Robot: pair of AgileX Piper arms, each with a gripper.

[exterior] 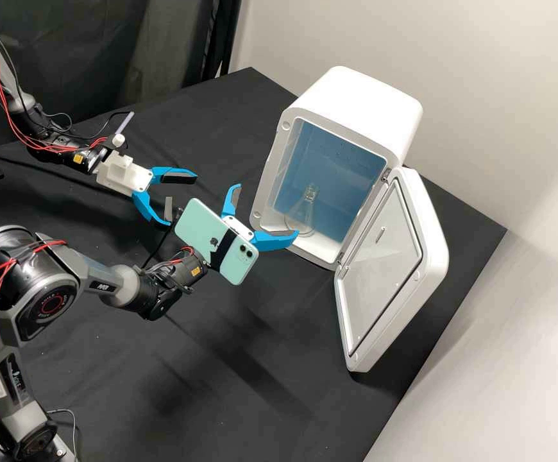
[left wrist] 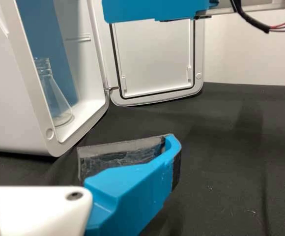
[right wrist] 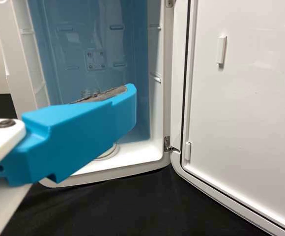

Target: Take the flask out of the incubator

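Note:
The white incubator stands on the bench with its door swung wide open. A clear glass flask stands upright on the white floor inside. My right gripper hangs open just outside the opening, in front of the flask and apart from it. In the right wrist view one of its blue fingers hides most of the flask, whose base shows below. My left gripper is open and empty, farther back from the incubator. Its wrist view shows the flask and the door.
A mint-green phone is strapped to the right arm's wrist. The black bench ends just right of the open door, beside a white wall. The right gripper's finger crosses the left wrist view.

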